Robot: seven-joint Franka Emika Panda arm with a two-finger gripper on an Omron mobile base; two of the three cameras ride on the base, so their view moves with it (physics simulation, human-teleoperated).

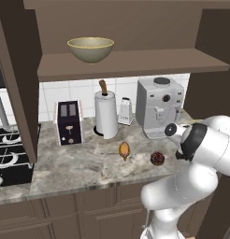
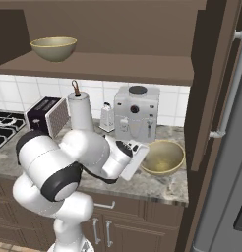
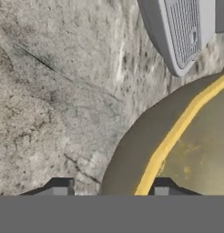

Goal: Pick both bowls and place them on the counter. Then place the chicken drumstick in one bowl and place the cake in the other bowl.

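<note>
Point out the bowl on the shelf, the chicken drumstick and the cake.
bowl on the shelf [image 1: 90, 51], left base view, on its outer wall.
chicken drumstick [image 1: 124, 150], left base view, on its glazed middle.
cake [image 1: 157, 158], left base view, on its speckled top.

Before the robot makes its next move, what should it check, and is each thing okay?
1. First bowl sits flat on the counter: ok.
2. Tool has let go of that bowl's rim: cannot tell; the tips stand either side of it.
3. Second bowl is off the shelf: not ok.
4. Chicken drumstick and cake lie in reach on the counter: ok.
5. Both bowls are filled: not ok.
</note>
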